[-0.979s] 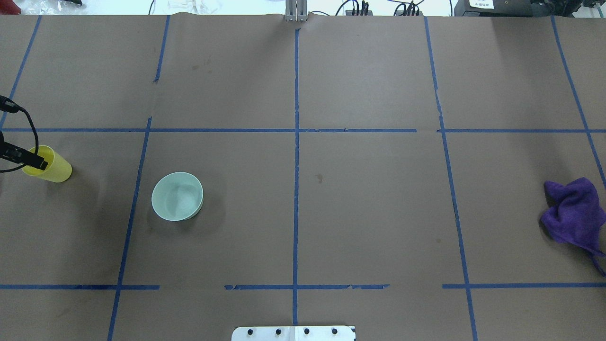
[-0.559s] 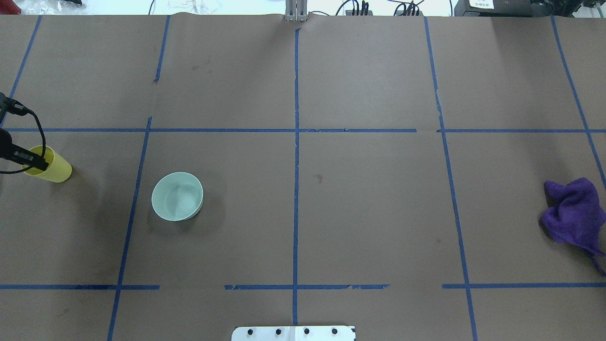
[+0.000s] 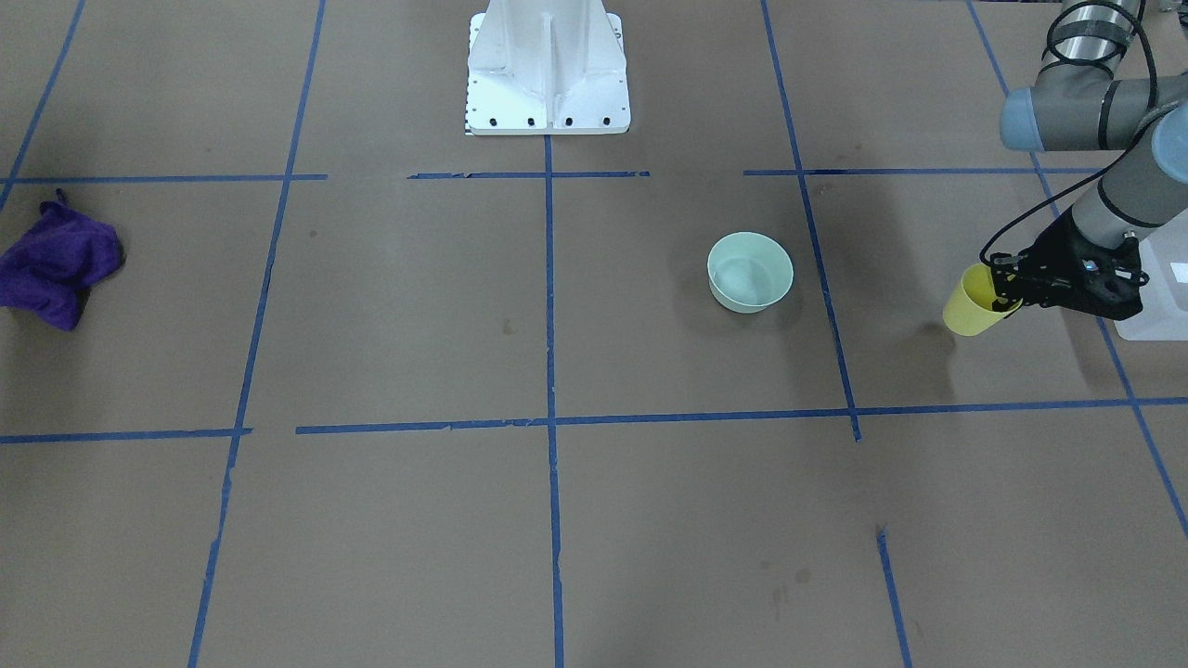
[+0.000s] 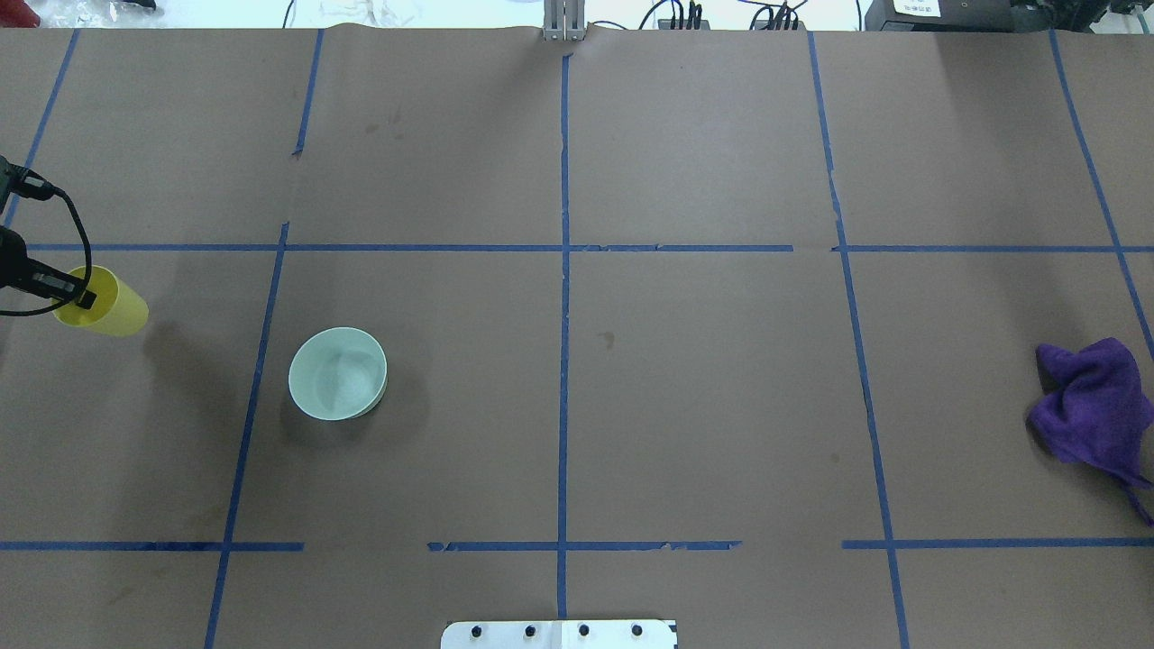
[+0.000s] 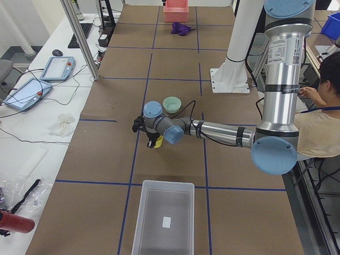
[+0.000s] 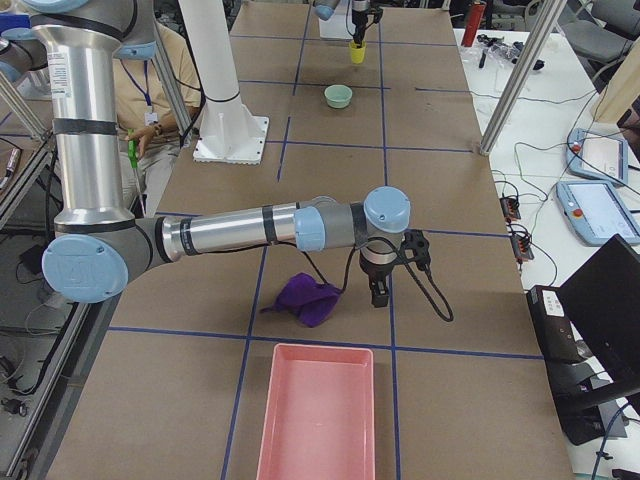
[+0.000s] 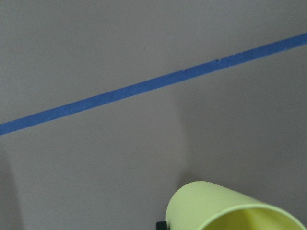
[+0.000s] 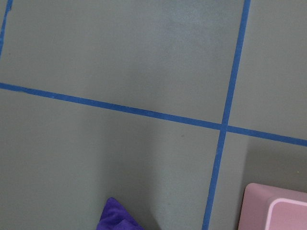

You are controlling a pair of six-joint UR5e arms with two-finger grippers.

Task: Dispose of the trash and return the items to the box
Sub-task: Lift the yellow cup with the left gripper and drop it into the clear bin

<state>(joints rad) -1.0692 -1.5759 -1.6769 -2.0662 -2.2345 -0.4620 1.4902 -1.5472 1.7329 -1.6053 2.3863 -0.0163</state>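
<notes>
My left gripper is shut on the rim of the yellow cup, one finger inside and one outside. It holds the cup tilted just above the table at the far left. The cup also shows in the front view and the left wrist view. The mint-green bowl stands upright and empty on the table, to the right of the cup. The translucent box stands empty at the table's left end. My right gripper hangs beside the purple cloth; I cannot tell whether it is open or shut.
A crumpled purple cloth lies at the table's right side. A pink tray stands beyond it at the right end. The white pedestal base stands at the robot's edge. Blue tape lines grid the brown table.
My left gripper has lifted the yellow cup off the table and moved it slightly away from the robot; its shadow now lies apart from it. The bowl and cloth have not moved.
</notes>
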